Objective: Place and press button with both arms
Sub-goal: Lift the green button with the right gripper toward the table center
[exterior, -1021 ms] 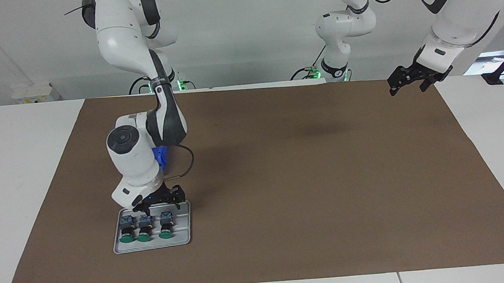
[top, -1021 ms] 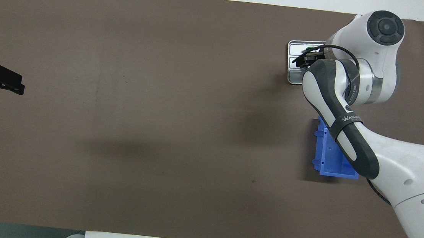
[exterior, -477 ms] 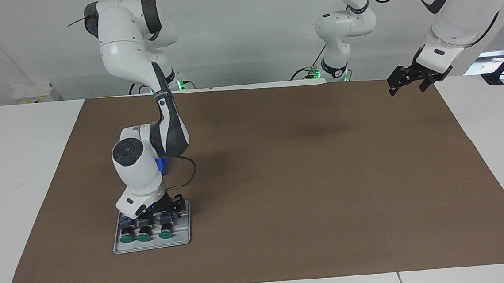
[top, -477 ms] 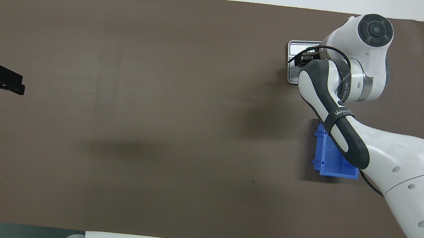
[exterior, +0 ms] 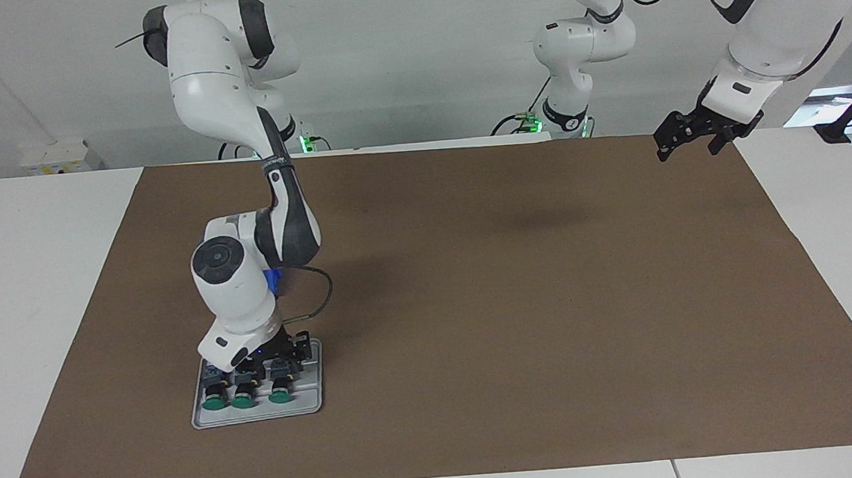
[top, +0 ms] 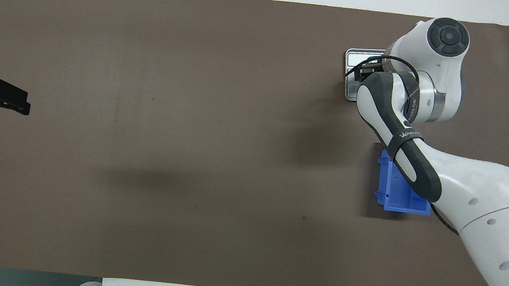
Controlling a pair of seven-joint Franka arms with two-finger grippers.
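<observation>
Three buttons with green caps (exterior: 216, 402) (exterior: 243, 400) (exterior: 281, 394) lie side by side in a small grey tray (exterior: 310, 406) toward the right arm's end of the table. My right gripper (exterior: 273, 361) is down in the tray over the blue-grey ends of the buttons, its fingers apart around the one nearest the table's middle. In the overhead view the right arm hides most of the tray (top: 352, 59) and all the buttons. My left gripper (exterior: 689, 136) is open and empty and waits in the air over the left arm's end of the mat (top: 18, 101).
A blue plastic bin (top: 390, 194) stands nearer to the robots than the tray, partly under the right arm; it also shows in the facing view (exterior: 272, 280). A brown mat (exterior: 513, 300) covers the white table.
The right arm has come down, bringing its gripper from just above the tray down among the buttons. The left arm has not moved.
</observation>
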